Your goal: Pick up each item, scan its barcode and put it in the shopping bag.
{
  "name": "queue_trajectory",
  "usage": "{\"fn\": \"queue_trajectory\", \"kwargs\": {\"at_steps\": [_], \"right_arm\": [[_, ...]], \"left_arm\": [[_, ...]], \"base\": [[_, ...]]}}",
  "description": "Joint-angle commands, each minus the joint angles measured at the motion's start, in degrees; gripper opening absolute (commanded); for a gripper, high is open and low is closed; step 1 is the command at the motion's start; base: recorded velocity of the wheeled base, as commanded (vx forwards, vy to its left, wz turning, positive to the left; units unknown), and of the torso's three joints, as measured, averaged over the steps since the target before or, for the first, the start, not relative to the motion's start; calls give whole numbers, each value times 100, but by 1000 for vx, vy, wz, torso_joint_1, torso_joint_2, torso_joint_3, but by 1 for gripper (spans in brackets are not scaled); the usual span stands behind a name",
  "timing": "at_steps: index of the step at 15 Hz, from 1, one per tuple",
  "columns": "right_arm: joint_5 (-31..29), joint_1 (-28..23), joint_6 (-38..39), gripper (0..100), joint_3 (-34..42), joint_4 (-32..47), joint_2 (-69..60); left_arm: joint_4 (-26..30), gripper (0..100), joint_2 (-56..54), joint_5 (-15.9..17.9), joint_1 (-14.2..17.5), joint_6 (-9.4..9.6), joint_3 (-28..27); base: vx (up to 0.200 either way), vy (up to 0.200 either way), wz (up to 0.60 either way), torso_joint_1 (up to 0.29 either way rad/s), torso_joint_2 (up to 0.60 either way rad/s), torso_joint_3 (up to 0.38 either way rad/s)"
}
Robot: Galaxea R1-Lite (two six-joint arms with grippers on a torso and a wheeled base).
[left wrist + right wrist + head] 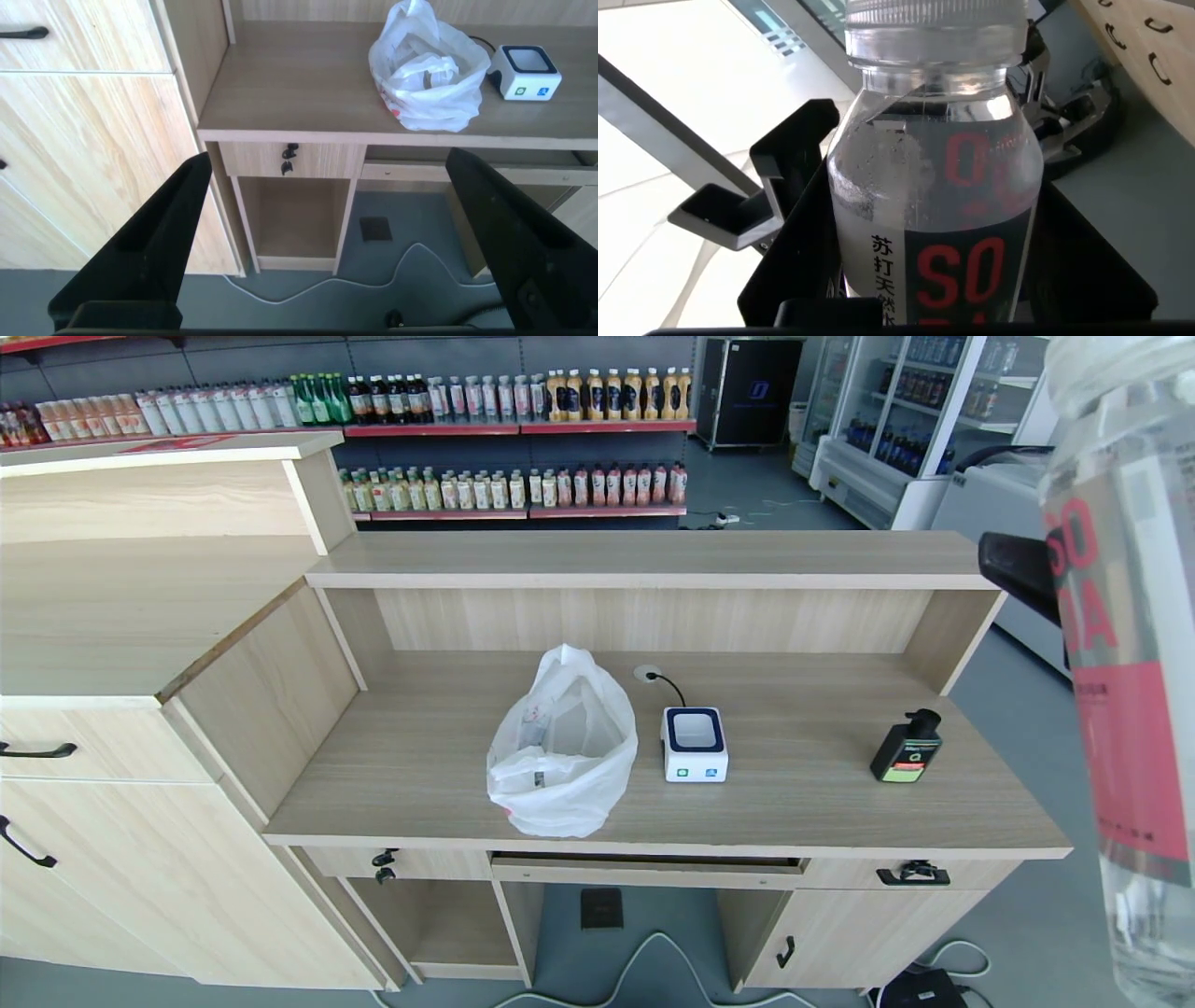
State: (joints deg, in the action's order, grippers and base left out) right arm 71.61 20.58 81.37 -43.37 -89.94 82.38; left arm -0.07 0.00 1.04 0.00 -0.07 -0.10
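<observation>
Your right end effector [934, 219] is clenched on the clear soda bottle [1134, 644], its dark fingers pressing the body from both sides just under the neck. The bottle is carried upright and high, off the right end of the desk [803, 803], not yet over it. That grip leaves the red-and-white label facing outward and mostly uncovered, which suits the scan if the barcode sits on that wrap. You cannot see the barcode itself here, so expect to turn the wrist to find it. The scanner [695, 744] rests near the middle of the desk with its window facing up, which means the label has to come down over it, printed side toward the glass. The white shopping bag [563, 747] stands just beside the scanner, on the robot's left of it, with its mouth slumped open toward you and something already inside. That keeps the path from scan to drop short, though the soft rim could fold shut if the bottle brushes it. A dark pump bottle [906, 747] waits upright near the right end of the desk, well apart from the scanner, and looks to be an item not yet scanned. Your left end effector [329, 177] hangs released, fingers spread wide, well above desktop height and in front of the desk's left side, free to steady the bag if needed.
</observation>
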Motion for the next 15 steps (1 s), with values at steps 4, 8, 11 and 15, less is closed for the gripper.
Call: {"fn": "queue_trajectory", "kwargs": {"at_steps": [4, 8, 11, 15], "right_arm": [[2, -45, -139, 0, -4, -6, 102], [29, -986, -1976, 0, -13, -6, 788], [29, -1785, -3593, 0, -40, 539, 1096], [-305, -2629, -6388, 0, -136, 2350, 1236]], "left_arm": [[-1, 100, 0, 2, 0, -1, 1], [-1, 100, 0, 2, 0, -1, 1], [-1, 100, 0, 2, 0, -1, 1], [-1, 100, 0, 2, 0, -1, 1]], "base": [[0, 0, 0, 0, 0, 0], [0, 0, 0, 0, 0, 0], [0, 0, 0, 0, 0, 0], [0, 0, 0, 0, 0, 0]]}}
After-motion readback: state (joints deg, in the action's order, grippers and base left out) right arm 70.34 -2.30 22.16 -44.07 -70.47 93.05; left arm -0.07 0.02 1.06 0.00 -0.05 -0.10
